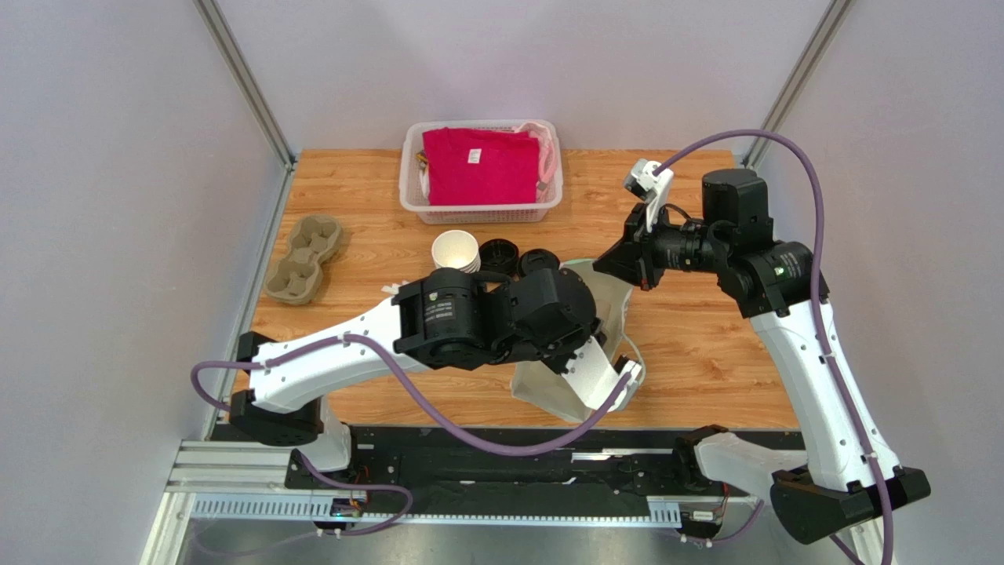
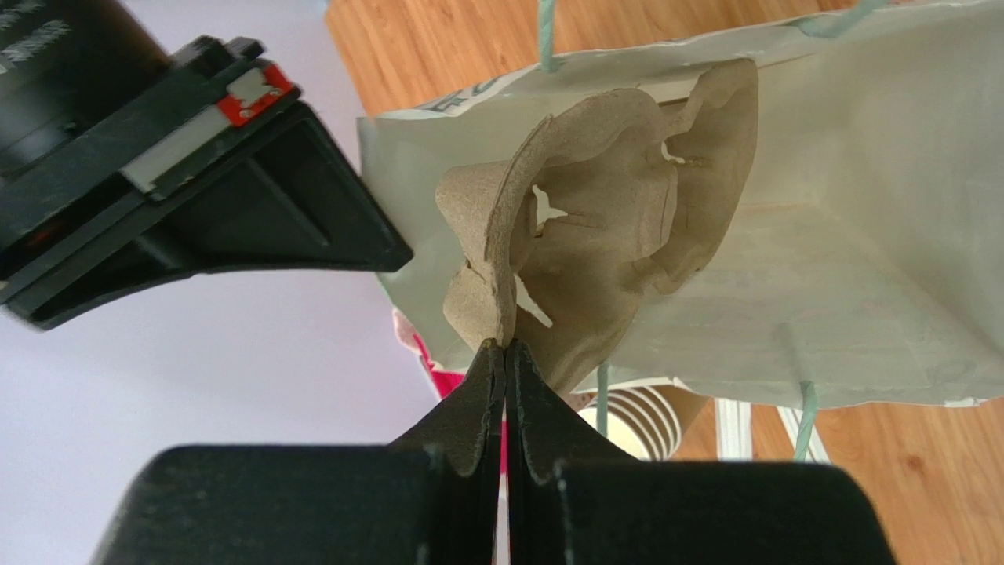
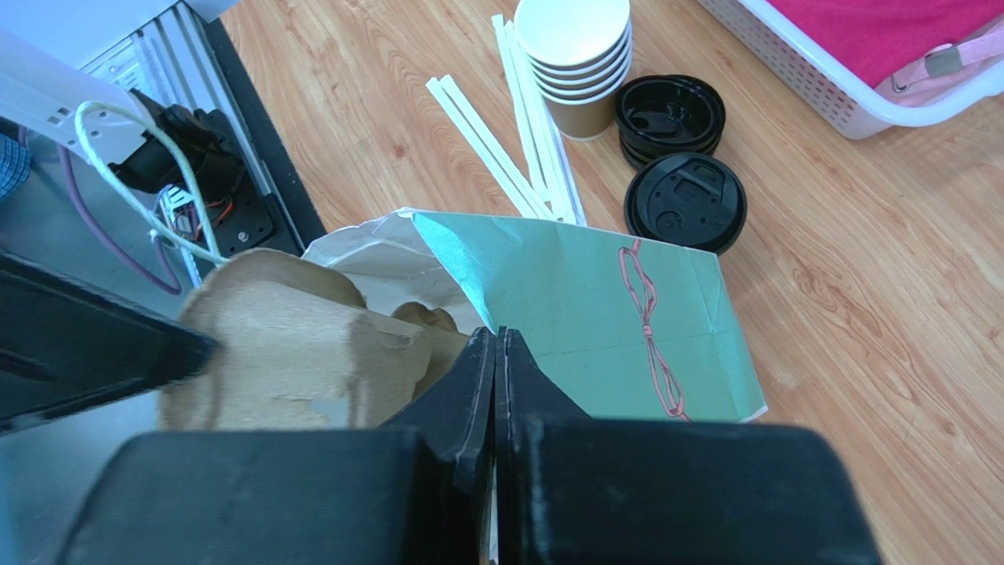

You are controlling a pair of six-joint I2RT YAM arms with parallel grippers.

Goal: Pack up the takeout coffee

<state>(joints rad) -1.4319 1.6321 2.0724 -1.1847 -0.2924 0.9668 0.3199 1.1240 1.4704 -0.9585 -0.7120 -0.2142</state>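
A loose black lid lies mid-tabletop (image 3: 896, 353) beside the other lids (image 3: 672, 115), near the paper bag (image 3: 589, 318). The left gripper (image 2: 504, 353) clamps a pulp cup carrier (image 2: 601, 236) at the bag mouth. The right gripper (image 3: 495, 341) pinches the bag rim.

The paper bag (image 3: 566, 306) is showing pale teal with a red bow pattern. Beyond the bag, lids (image 3: 686, 203) are looking black, the cup stack (image 3: 580, 71) tan.

The loose round black lid is facing up. It lies near the middle of the table (image 3: 884, 294).
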